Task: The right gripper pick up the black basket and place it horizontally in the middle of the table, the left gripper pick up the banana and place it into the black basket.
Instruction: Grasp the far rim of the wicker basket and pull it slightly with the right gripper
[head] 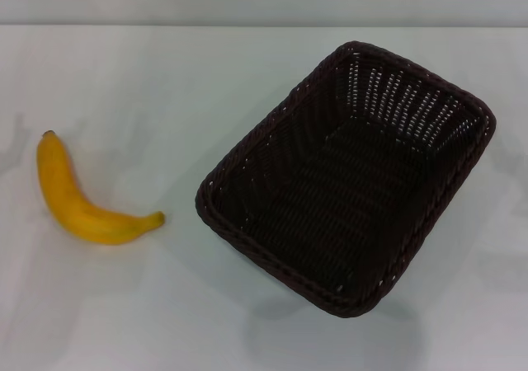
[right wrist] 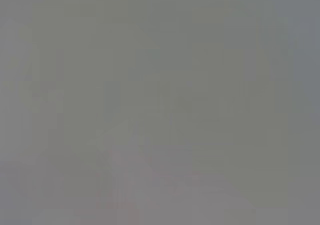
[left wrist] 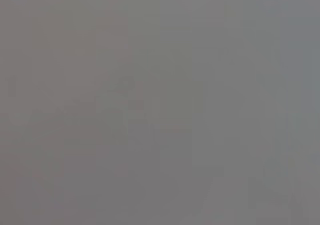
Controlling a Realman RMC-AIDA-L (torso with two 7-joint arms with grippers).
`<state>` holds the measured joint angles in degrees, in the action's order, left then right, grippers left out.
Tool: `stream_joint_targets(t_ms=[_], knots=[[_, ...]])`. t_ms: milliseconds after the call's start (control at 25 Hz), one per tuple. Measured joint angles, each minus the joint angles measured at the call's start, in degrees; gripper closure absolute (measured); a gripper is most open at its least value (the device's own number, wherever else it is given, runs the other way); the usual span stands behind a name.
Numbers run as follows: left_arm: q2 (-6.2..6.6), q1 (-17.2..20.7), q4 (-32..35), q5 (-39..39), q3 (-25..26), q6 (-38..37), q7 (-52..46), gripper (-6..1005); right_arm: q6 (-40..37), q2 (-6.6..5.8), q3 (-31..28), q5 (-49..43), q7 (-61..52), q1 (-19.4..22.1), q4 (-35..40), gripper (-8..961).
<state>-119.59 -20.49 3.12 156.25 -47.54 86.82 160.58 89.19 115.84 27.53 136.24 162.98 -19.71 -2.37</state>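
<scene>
Start of task: neither gripper is seen, nothing is held yet.

No fingers are shown in any view, so whether they are open or closed cannot be told; both wrist views are filled with featureless grey. The black basket is found resting at a slant on the right half of the table, empty. The banana is laid well apart on the left. The first step is judged pending: the basket's rim must be gripped by the right gripper, then turned level and centred.

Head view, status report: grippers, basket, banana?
Neither gripper in view. Black basket empty, angled on table, right of centre. Banana left, apart, untouched. Nothing between.
</scene>
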Motion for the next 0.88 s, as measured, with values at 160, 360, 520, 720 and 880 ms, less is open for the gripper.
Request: stream_joint_targets(t_ms=[160,360,520,720,880], knots=[[0.04,0.0,-0.3,1.3,0.0,0.2,-0.8,138,0.2,-0.02,-1.2,-0.2,0.0,-0.1,0.3,99],[0.14,-0.4,-0.3,1.6,-0.1,-0.2,-0.4,138,-0.3,-0.14,-1.3,-0.4,-0.2,-0.2,0.2,98],[0.11,0.4,0.0,2.3,0.0,0.4,-0.8,138,-0.1,-0.11,-1.5,-0.2,-1.1,-0.4,0.3,98],[-0.02,0.8,-0.4,3.3,-0.2,0.8,-1.8,138,-0.3,-0.59,0.5,-1.2,-7.2,-0.5,4.3,98],[0.19,1.0,-0.3,2.7,-0.4,0.8,-2.5,138,-3.4,-1.53,7.3,-5.2,-19.8,1.5,14.2,99]])
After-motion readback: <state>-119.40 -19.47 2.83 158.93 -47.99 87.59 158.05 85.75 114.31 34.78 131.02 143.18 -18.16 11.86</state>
